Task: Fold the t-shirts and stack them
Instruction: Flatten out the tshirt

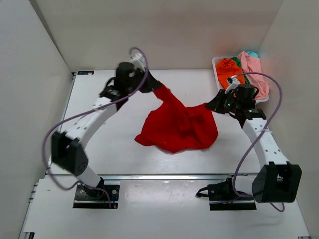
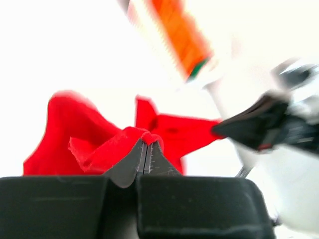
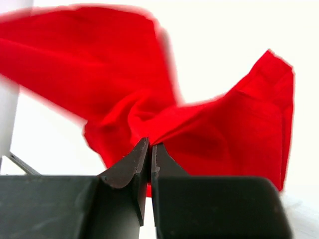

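The bright red t-shirt [image 1: 177, 124] hangs bunched between both grippers, its lower part resting on the table. My left gripper [image 1: 153, 85] is shut on its upper left corner; in the left wrist view [image 2: 147, 142] red cloth [image 2: 94, 144] sits pinched at the closed tips. My right gripper [image 1: 211, 105] is shut on the shirt's right edge; in the right wrist view [image 3: 150, 144] the cloth [image 3: 219, 134] fans out from the closed tips. Orange [image 1: 228, 67], green [image 1: 236, 61], pale pink [image 1: 254, 69] and teal [image 1: 253, 53] shirts lie in the basket.
The white plastic basket [image 1: 217, 62] stands at the table's back right corner, just behind my right arm; it shows blurred in the left wrist view [image 2: 164, 40]. White walls close in the table on the left, back and right.
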### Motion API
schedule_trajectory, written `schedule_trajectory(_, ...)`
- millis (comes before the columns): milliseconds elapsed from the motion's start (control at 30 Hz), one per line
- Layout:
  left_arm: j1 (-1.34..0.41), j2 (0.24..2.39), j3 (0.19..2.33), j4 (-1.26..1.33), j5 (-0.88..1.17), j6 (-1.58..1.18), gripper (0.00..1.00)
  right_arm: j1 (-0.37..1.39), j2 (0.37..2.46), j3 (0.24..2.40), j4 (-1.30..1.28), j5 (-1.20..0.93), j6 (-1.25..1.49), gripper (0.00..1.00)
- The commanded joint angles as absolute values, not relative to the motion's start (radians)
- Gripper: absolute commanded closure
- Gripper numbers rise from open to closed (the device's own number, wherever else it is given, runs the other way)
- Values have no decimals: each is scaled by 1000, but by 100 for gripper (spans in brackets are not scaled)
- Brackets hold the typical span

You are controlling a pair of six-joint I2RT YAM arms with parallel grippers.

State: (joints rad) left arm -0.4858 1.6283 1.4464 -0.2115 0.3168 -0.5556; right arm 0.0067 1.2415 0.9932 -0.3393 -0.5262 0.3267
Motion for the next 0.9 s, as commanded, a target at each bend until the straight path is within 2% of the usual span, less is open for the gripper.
schedule_trajectory(0, -430, 1401, 1431, -230, 275, -586, 100, -29, 1109, 1068, -331, -566, 350, 100)
schedule_trajectory(200, -345, 1143, 1534, -360, 249, -583, 100, -9, 945, 1214, -334, -609, 428, 100)
schedule_trajectory(367, -238, 1104, 1741, -494, 271, -566, 100, -58, 902, 1396, -385, -655, 454, 100)
schedule_trajectory(500, -215, 1184, 1882, -598, 215, -502, 100, -187, 946, 1430, -348, -799, 520, 100)
schedule_trajectory(733, -120, 1394, 1799, -587, 259, -430, 100, -6, 1197, 1450, -413, -597, 422, 100)
schedule_trajectory(800, -94, 1504, 1859, -607, 279, -402, 100, -6, 1300, 1492, -402, -597, 420, 100)
schedule_trajectory(867, -60, 1686, 2038, -659, 291, -365, 100, 20, 1458, 1602, -397, -592, 387, 100)
